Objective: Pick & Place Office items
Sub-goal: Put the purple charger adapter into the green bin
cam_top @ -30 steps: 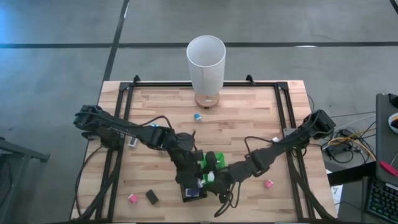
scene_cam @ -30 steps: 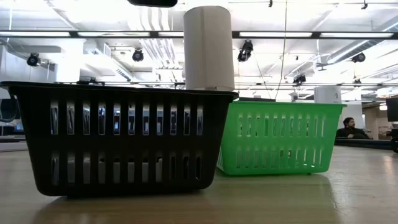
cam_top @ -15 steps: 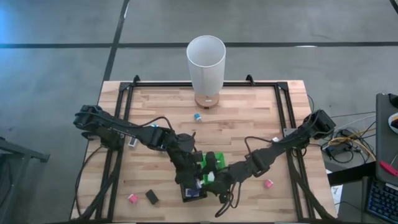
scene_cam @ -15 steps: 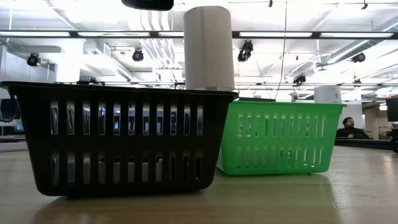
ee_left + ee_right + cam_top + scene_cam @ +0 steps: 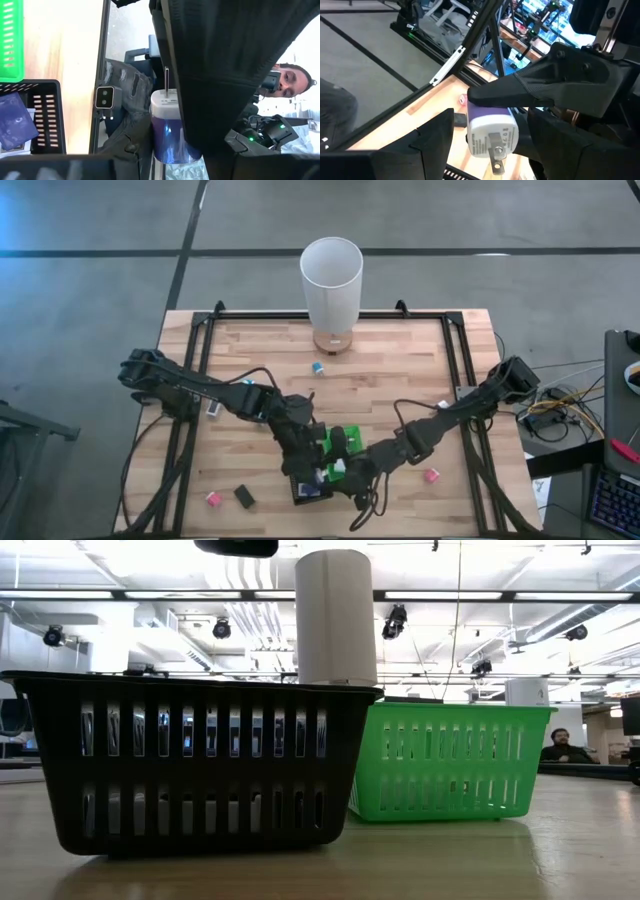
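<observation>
A small white-and-purple plug adapter with a metal prong hangs above the black tray and the green tray, near the table's front edge. My left gripper is shut on it. My right gripper stands open. Its fingers flank the adapter's white end, with bare wood showing on one side. A blue item lies in the black tray. Loose on the wood are pink blocks, a black block and a teal-and-white piece. My left gripper holds the adapter by its purple end; one dark finger lies on that end, and the other is hidden behind the adapter. The adapter is lifted clear over the trays, with its prong pointing away from the gripper.
The tall white cylinder stands at the middle of the far edge. In the low view the black tray and the green tray stand side by side. Black frame rails run along both sides. People are beyond the table.
</observation>
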Robot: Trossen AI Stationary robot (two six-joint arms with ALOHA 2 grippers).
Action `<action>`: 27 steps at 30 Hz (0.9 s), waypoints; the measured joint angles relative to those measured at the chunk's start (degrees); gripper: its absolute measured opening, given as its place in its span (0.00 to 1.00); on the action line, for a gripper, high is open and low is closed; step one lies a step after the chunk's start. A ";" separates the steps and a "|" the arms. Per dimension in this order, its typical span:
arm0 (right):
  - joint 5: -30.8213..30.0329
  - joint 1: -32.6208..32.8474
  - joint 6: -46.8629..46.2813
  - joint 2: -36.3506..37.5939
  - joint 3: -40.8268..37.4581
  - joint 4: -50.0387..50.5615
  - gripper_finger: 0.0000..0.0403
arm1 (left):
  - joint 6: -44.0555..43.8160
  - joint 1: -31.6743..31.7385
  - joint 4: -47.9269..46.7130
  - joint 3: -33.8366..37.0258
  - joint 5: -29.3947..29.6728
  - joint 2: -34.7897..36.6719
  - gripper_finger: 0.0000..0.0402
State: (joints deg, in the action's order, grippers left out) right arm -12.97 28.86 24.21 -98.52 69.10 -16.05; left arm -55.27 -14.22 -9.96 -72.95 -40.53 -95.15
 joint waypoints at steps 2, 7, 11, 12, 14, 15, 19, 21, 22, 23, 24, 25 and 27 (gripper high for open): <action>0.00 0.00 0.00 0.00 0.00 0.01 0.61 | 0.00 0.10 0.00 0.00 0.00 0.00 0.33; -0.02 0.00 -0.02 0.00 0.00 0.02 0.61 | 0.00 0.22 0.00 0.00 0.02 0.00 0.33; -0.02 0.00 -0.10 0.00 0.00 0.00 0.61 | 0.00 0.22 0.00 0.00 0.27 0.00 0.33; -0.02 0.00 -0.21 0.00 0.00 -0.01 0.61 | 0.00 0.22 0.02 0.00 0.43 0.00 0.33; -0.02 0.00 -0.37 0.00 0.00 -0.02 0.60 | -0.02 0.22 0.02 0.00 0.45 0.00 0.33; -0.02 0.00 -0.60 0.00 0.00 -0.07 0.59 | 0.00 0.23 0.02 0.00 0.47 0.00 0.33; -0.04 -0.09 -1.68 0.00 0.00 -0.44 0.51 | -0.26 0.26 0.03 0.00 0.75 0.00 0.33; 0.02 -0.09 -1.84 0.00 0.00 -0.42 0.44 | -0.44 0.29 0.02 0.00 0.85 0.00 0.33; -0.02 -0.07 -1.84 0.00 0.00 -0.42 0.39 | -0.44 0.32 0.02 0.00 0.82 0.00 0.33; 0.07 -0.04 -1.73 -0.02 0.00 -0.42 0.34 | -0.46 0.33 0.05 0.00 0.83 0.00 0.33; 0.50 -0.04 -1.49 -0.02 0.00 -0.41 0.29 | -0.50 0.33 0.05 0.00 0.86 0.00 0.33; 1.06 -0.04 -1.34 -0.02 0.00 -0.42 0.29 | -0.60 0.33 0.00 0.00 0.86 0.00 0.33; 2.06 -0.09 -1.07 -0.02 0.00 -0.43 0.29 | -0.67 0.33 -0.02 0.00 0.88 0.00 0.33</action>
State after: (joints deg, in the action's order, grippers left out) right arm -10.91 28.77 23.14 -98.54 69.10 -16.48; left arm -55.93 -13.89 -9.97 -72.95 -39.65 -95.15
